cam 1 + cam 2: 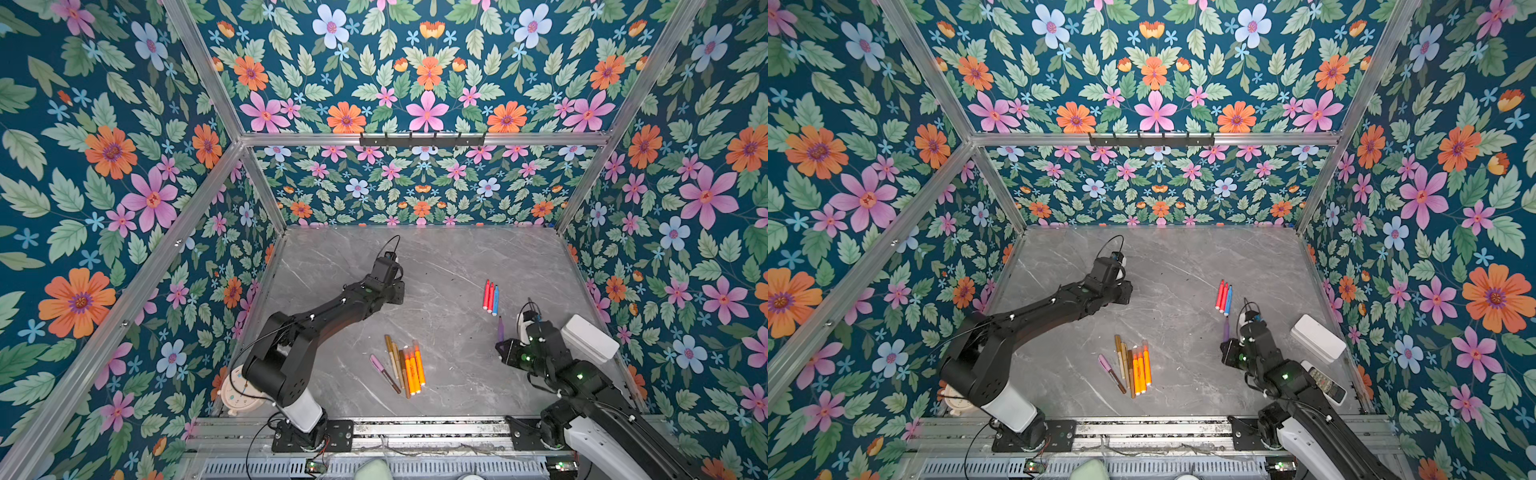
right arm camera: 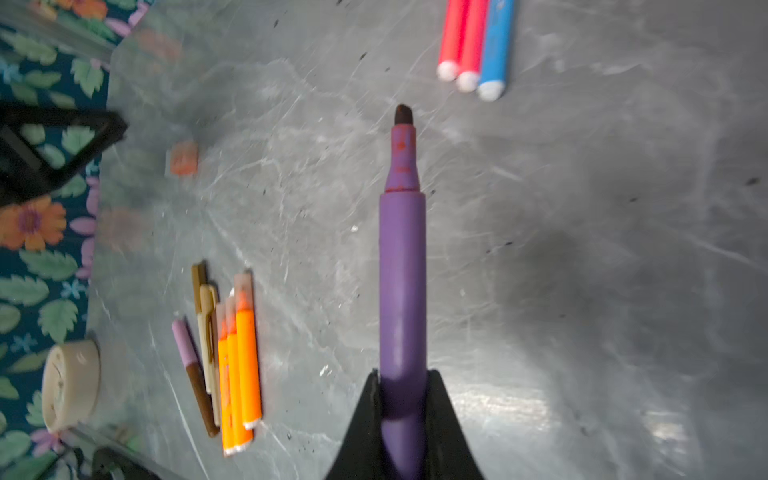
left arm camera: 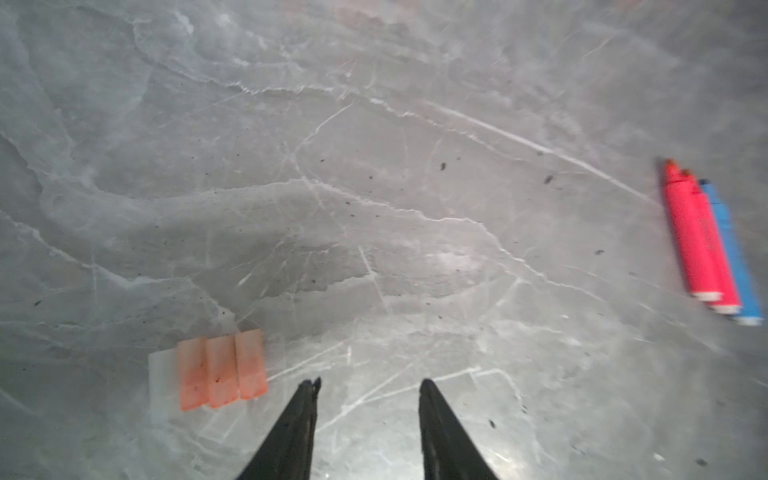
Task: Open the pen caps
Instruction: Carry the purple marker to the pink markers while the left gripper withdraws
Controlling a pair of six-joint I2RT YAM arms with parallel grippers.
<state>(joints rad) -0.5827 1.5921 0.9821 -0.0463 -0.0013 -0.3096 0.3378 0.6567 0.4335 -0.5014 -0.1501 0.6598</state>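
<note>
My right gripper (image 2: 403, 382) is shut on the barrel of a purple pen (image 2: 402, 270), whose dark tip is bare; in a top view the pen (image 1: 500, 328) points away from me. My left gripper (image 3: 370, 384) is open over bare table with nothing between its fingers. Three loose orange pen caps (image 3: 222, 370) lie side by side just beside it, with a whitish piece against them. Two red pens and a blue pen (image 1: 490, 297) lie uncapped at the right. A row of capped pens (image 1: 409, 368), orange, gold and lilac-brown, lies near the front.
A white box (image 1: 588, 336) and a remote control (image 1: 1327, 384) sit by the right wall behind the right arm. A round beige clock (image 1: 235, 392) stands at the front left corner. Flowered walls close in three sides of the table (image 1: 457, 257).
</note>
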